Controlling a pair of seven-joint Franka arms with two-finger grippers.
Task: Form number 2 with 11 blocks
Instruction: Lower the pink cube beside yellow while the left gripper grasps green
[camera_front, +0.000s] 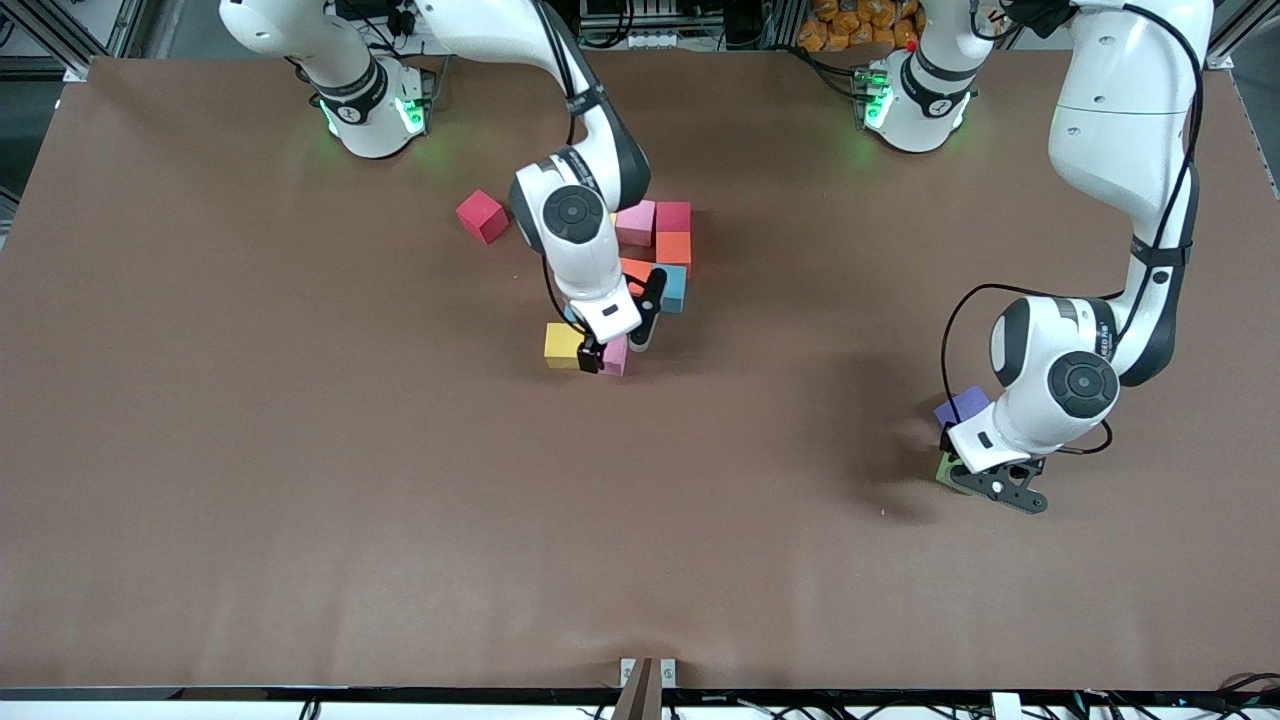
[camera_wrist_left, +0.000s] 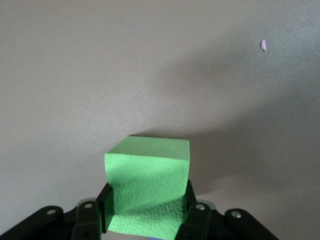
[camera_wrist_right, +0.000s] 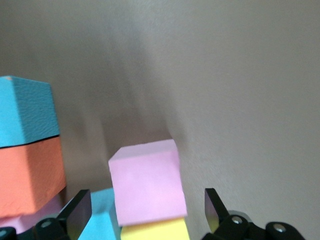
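Note:
Blocks form a partial figure mid-table: a pink block (camera_front: 636, 222), a dark pink block (camera_front: 673, 216), two orange blocks (camera_front: 673, 248) and a light blue block (camera_front: 672, 288). Nearer the camera lie a yellow block (camera_front: 563, 345) and a pink block (camera_front: 614, 356). A red block (camera_front: 483, 216) lies apart. My right gripper (camera_front: 598, 358) is open, its fingers astride that pink block (camera_wrist_right: 146, 182) with gaps on both sides, beside the yellow block (camera_wrist_right: 155, 231) and a light blue block (camera_wrist_right: 100, 215). My left gripper (camera_front: 958, 472) is shut on the green block (camera_front: 943, 467), its fingers pressed on the block's sides (camera_wrist_left: 148, 180).
A purple cube (camera_front: 962, 405) sits right beside the left gripper, toward the robots' bases. A light blue block (camera_wrist_right: 27, 112) and orange block (camera_wrist_right: 30, 175) show beside the right gripper. A small pink crumb (camera_wrist_left: 263, 46) lies on the brown table (camera_front: 300, 480).

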